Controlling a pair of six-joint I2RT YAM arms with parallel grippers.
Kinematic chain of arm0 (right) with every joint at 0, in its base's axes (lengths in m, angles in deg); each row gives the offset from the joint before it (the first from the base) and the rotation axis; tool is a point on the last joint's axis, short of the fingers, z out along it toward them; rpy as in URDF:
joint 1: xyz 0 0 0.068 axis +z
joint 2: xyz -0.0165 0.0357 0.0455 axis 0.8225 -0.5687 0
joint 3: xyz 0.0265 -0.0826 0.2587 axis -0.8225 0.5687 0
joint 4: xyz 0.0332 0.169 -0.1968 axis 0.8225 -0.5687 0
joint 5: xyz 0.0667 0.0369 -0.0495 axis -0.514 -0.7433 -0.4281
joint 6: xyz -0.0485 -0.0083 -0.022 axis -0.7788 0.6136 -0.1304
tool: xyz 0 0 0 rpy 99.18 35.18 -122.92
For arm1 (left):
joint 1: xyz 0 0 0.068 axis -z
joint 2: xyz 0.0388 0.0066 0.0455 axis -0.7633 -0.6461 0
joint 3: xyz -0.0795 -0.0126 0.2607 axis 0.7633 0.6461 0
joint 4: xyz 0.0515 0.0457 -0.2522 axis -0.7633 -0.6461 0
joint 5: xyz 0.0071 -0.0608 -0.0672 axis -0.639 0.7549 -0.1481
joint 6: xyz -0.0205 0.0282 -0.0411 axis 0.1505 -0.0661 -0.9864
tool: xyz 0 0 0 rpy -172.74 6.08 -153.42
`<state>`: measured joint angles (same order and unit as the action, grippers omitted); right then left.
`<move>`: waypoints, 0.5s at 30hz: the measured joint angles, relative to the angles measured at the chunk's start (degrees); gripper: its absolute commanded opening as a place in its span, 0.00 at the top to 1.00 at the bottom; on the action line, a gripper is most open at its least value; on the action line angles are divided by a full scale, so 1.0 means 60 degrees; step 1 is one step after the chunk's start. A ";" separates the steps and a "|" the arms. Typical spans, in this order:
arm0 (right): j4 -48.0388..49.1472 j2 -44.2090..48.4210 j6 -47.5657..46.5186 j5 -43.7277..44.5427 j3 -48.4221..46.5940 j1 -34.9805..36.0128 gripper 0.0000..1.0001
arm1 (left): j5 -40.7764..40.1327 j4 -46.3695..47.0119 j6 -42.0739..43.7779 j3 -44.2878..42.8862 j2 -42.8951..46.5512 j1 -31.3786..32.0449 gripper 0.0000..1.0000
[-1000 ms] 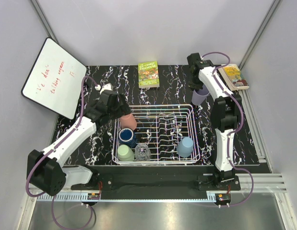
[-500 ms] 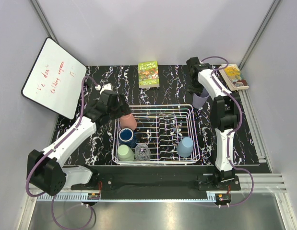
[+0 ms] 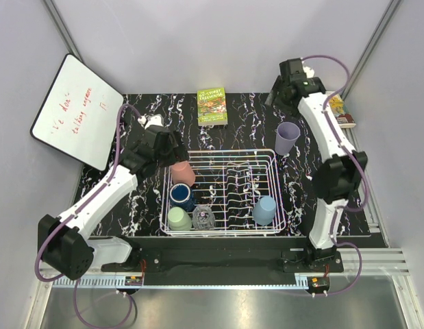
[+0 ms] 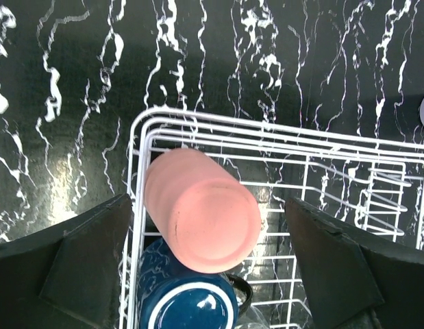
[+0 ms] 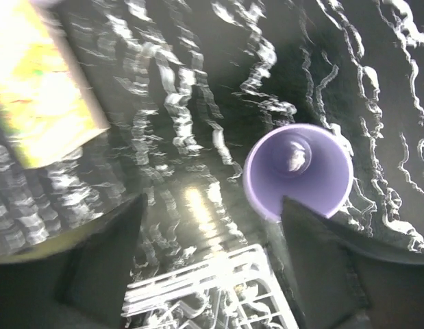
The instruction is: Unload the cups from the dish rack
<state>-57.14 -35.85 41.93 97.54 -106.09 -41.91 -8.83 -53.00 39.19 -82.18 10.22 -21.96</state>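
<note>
A whiteboard (image 3: 76, 110) leans at the far left, with two lines of red handwriting too small to read. The left arm stretches diagonally from its base toward the dish rack (image 3: 225, 154). The left gripper (image 4: 208, 202) hangs over the rack's far left corner, its fingers spread wide on either side of the pink cup (image 4: 201, 209) and holding nothing. That cup lies tilted, bottom up, against the dark blue cup (image 3: 181, 195). The pale green cup (image 3: 179, 219) and the clear glass (image 3: 203, 217) sit at the rack's near left, and the light blue cup (image 3: 264, 210) at its near right.

Behind the rack lies a green book (image 3: 212, 106); its title looks to end in "TREEHOUSE". The lavender cup (image 3: 288, 138) stands upright on the table just outside the rack's far right corner. The right arm reaches up and back, and the right gripper (image 5: 213, 200) is raised beyond that cup, fingers wide apart and empty. A second book (image 3: 340, 113) lies partly hidden behind this arm, its print unreadable.
</note>
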 measured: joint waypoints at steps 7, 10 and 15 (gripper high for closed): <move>0.1829 0.4309 0.0295 -0.0787 0.3577 0.0725 0.05 | -0.0397 -0.0204 0.0368 -0.0696 -0.0627 0.0055 0.01; 0.2320 0.5869 0.0361 -0.0903 0.4943 0.1253 0.05 | -0.0455 -0.0357 0.0430 -0.0783 -0.0900 0.0168 0.01; 0.2783 0.7235 0.0404 -0.0900 0.6648 0.2033 0.04 | -0.0568 -0.0648 0.0430 -0.0780 -0.1002 0.0302 0.01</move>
<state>-40.45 7.56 44.36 92.14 -66.20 -29.71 -12.24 -56.89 41.77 -86.86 4.21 -20.15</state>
